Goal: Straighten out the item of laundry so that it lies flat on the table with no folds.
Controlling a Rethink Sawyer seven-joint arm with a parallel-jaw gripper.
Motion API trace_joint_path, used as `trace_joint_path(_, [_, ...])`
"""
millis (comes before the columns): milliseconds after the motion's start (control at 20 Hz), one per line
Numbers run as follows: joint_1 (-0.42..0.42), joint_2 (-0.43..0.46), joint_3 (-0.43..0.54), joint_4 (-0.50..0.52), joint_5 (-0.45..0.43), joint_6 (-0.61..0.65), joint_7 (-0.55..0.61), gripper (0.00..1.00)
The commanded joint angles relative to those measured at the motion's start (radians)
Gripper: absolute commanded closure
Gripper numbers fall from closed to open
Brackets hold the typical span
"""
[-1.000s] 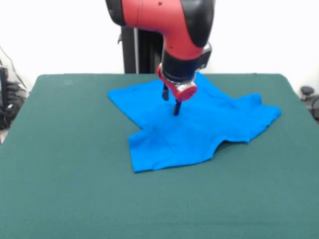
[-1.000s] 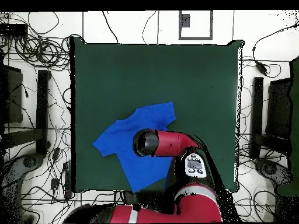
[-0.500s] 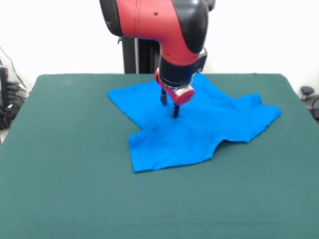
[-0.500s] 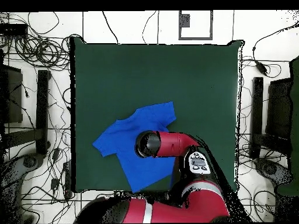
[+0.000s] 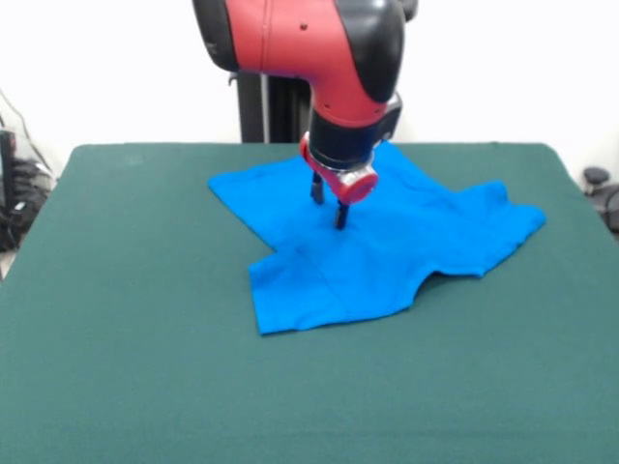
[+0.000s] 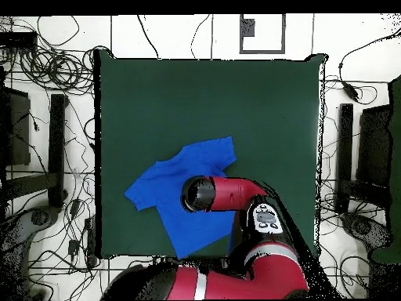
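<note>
**Hovering Over the Laundry**

Hanging from the red and black arm (image 5: 329,68), the pincer (image 5: 329,205) points straight down at the middle of a bright blue T-shirt (image 5: 387,251) spread on the dark green table (image 5: 126,367). Its two dark fingers (image 5: 340,215) stand a small way apart with nothing between them, and the front view shows their tips at or just above the cloth; whether they touch it cannot be told. Cloth reaches out from beneath the pincer on every side: in the front view one corner runs off to its left, a broad sleeved end stretches away to its right, and a squarish flap lies on the near side, closer to the onlooker. Faint creases cross the fabric just below the fingertips, and the outline is uneven, with a notch cut into the near edge.

Seen from overhead, the arm's round wrist (image 6: 197,194) covers the pincer entirely and sits over the shirt's (image 6: 168,188) middle, the garment lying in the half of the table (image 6: 235,102) nearer the robot's base, with wide green felt bare beyond it.
</note>
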Motion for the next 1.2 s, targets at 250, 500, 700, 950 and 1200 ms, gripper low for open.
trace_joint_path(250, [0.024,0.017,0.106,0.007,-0.037,-0.018,-0.052,0.00])
trace_joint_path(500, [0.007,-0.023,0.118,-0.012,-0.020,0.076,-0.087,0.00])
trace_joint_path(700, [-0.001,-0.025,0.125,-0.053,-0.014,0.130,-0.110,0.00])
trace_joint_path(950, [-0.035,0.000,0.141,-0.074,-0.046,0.102,-0.156,0.00])
trace_joint_path(1200, [-0.104,-0.004,0.169,0.044,-0.111,-0.035,-0.185,0.00])
